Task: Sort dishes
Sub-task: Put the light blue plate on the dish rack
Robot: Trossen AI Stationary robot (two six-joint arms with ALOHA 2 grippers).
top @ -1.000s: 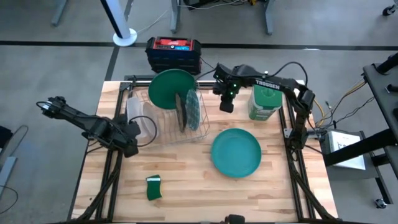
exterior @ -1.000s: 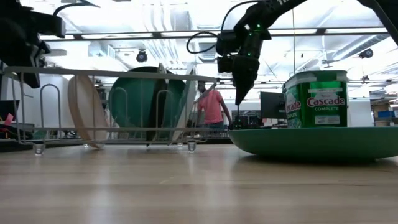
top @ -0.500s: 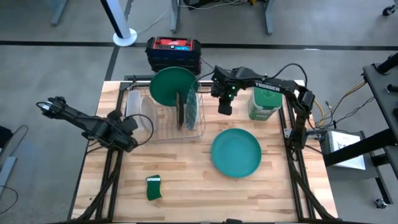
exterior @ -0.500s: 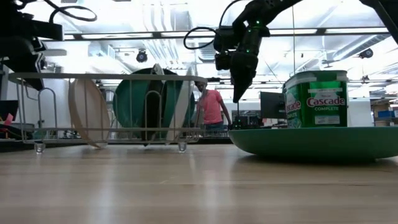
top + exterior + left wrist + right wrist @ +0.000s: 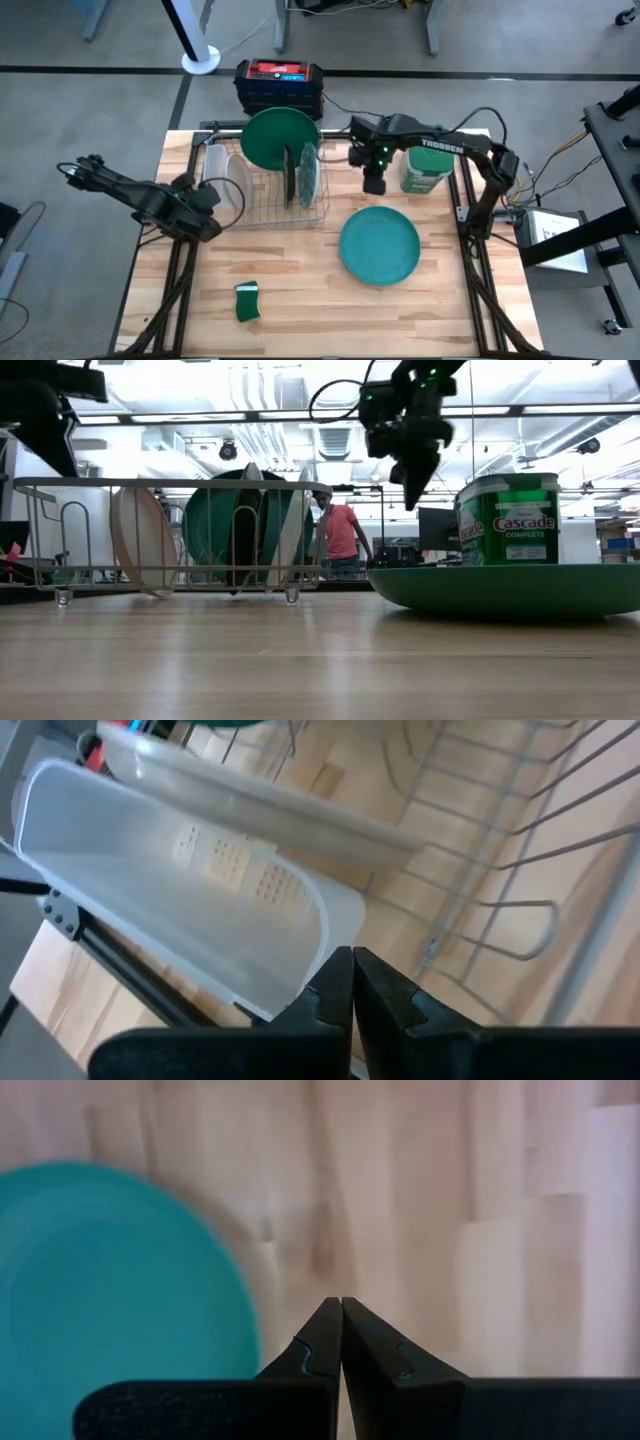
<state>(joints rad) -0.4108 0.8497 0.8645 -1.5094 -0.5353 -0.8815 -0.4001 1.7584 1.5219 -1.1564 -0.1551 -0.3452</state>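
teal plate (image 5: 379, 245) lay unsorted near the table's (image 5: 300, 290) right edge; four dishes stood racked (image 5: 285, 190). my right claw (image 5: 374, 184) hovered clenched, empty; my left claw (image 5: 207, 200) clenched beside the rack.

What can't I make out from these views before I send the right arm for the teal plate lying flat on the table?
- Round teal plate, low view: only its rim shows; the inside is hidden by that rim.
- Round teal plate, right wrist view: cut off by the picture's edge, and blurred.
- Whitish-clear bin in the wire rack, left wrist view: the left gripper, fingers shut, covers its lower edge.
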